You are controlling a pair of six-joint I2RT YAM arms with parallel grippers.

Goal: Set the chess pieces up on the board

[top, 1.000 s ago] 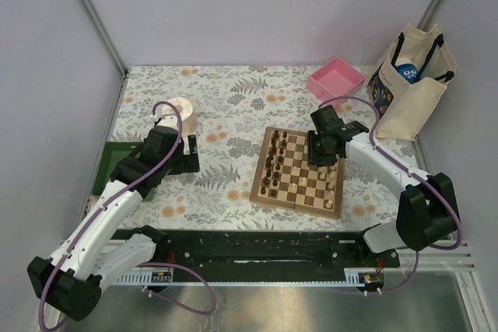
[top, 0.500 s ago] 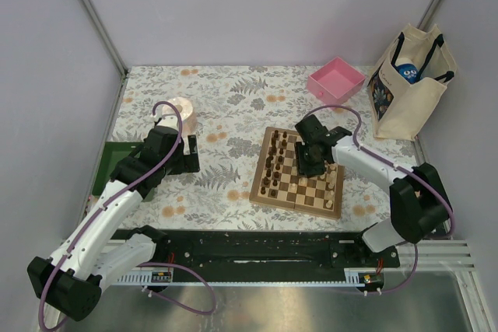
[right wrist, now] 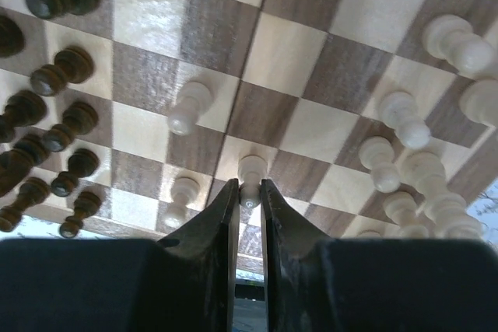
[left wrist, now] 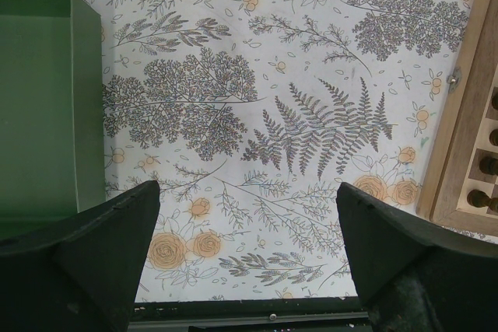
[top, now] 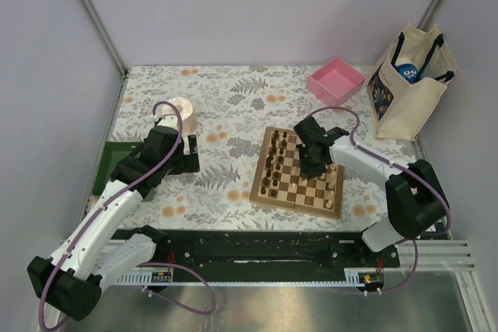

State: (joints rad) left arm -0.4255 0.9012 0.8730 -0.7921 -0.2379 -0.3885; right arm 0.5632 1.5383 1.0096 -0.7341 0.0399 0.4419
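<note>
Right gripper tight on pale pawn on board (left gripper agape)

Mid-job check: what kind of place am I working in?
Probably a robot test booth, not a home: plain panel walls on metal framing enclose one floral-cloth table, with a black mounting rail at its near edge and props like a pink tray and tote bag beside the board.

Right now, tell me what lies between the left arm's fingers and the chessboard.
Only bare floral tablecloth separates the left fingers from the chessboard, as the left wrist view shows.
</note>
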